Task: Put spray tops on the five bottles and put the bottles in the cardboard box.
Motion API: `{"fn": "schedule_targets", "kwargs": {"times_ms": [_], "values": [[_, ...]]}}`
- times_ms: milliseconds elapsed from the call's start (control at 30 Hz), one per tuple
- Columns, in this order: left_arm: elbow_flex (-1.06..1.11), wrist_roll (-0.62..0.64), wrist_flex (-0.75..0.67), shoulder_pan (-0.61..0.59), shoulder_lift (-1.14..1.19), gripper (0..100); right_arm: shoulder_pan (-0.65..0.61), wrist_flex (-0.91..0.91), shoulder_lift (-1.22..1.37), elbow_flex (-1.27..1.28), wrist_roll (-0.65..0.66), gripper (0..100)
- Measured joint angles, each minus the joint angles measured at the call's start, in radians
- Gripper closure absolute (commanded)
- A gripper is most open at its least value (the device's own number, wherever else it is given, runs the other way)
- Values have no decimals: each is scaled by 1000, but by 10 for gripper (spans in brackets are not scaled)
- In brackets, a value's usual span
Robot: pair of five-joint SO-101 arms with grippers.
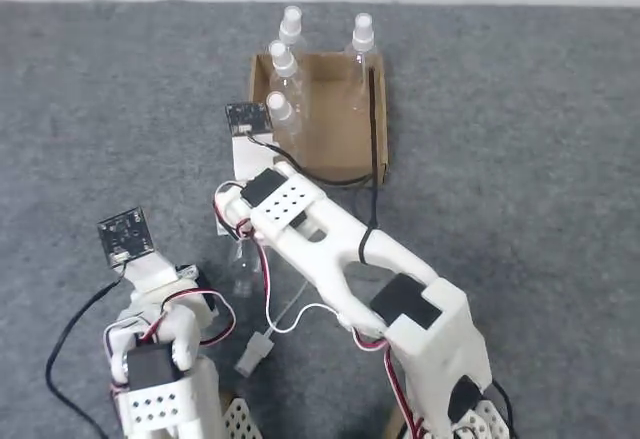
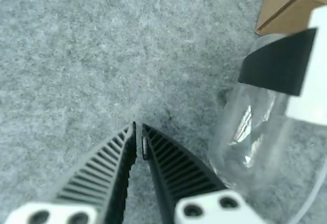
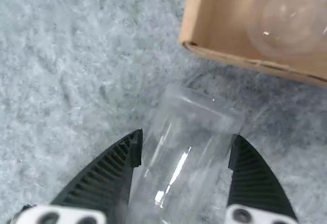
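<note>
A clear plastic bottle [image 3: 184,147] sits between the fingers of the right gripper [image 3: 187,134]. The black ribbed fingers [image 3: 110,178] stand open at its two sides, not yet gripping. The bottle is round-walled and transparent. The grey mat [image 3: 66,55] shows through it, and bright streaks of reflected light run down its length. Its far end reaches just past the fingertips, close to the near wall of the cardboard box [image 3: 214,20] that lies straight ahead of the gripper.

From the high view, the same bottle [image 1: 243,264] is tucked under the head of the right arm, on the near side of the box [image 1: 335,134]. Four capped bottles [image 1: 283,67] stand upright inside the box, clear like the first one, each with a white spray top.

The left gripper [image 2: 139,127] is clenched on nothing, its ribbed fingertips almost meeting just above the mat. The first bottle [image 2: 250,137] is off to one side of it, nearby but apart. One black finger [image 2: 278,60] of the right gripper lies across the bottle's upper part, and a corner of the box [image 2: 291,4] shows beyond.

A loose spray top [image 1: 252,352], white with a thin tube curling from it, lies on the mat between the bases of the two arms, behind both grippers.
</note>
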Motion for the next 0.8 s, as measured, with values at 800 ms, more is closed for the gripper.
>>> {"fn": "schedule_targets", "kwargs": {"times_ms": [800], "values": [[0, 0, 0, 0, 0, 987, 2, 264, 152, -273, 0, 965]]}}
